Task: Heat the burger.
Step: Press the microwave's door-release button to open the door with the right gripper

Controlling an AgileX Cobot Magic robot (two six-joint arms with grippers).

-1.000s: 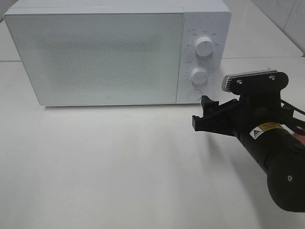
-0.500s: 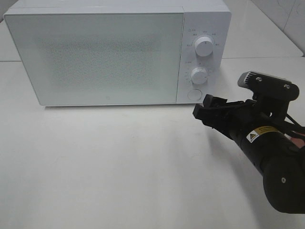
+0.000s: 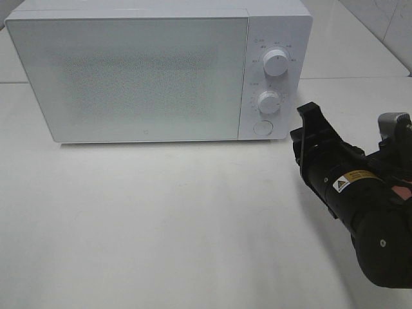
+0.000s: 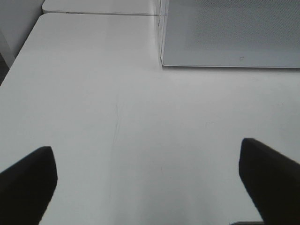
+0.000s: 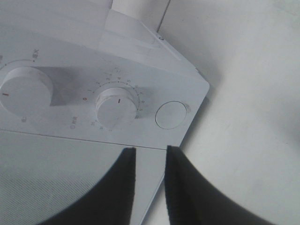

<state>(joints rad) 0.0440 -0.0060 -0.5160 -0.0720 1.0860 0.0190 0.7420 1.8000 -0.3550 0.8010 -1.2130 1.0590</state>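
The white table [image 3: 161,225] carried a closed microwave [image 3: 129,77], its door facing the arms. The burger showed in no view; whether it sat behind that frosted door could not be told, so neither could its facing or long axis. The right gripper [image 5: 149,151] hovered just beside the control panel, its jaws a slim gap apart and empty, probably held narrow to prod the round button [image 3: 262,127] below the lower dial [image 3: 269,101]. The left gripper [image 4: 145,146] hung wide apart over bare table, holding nothing
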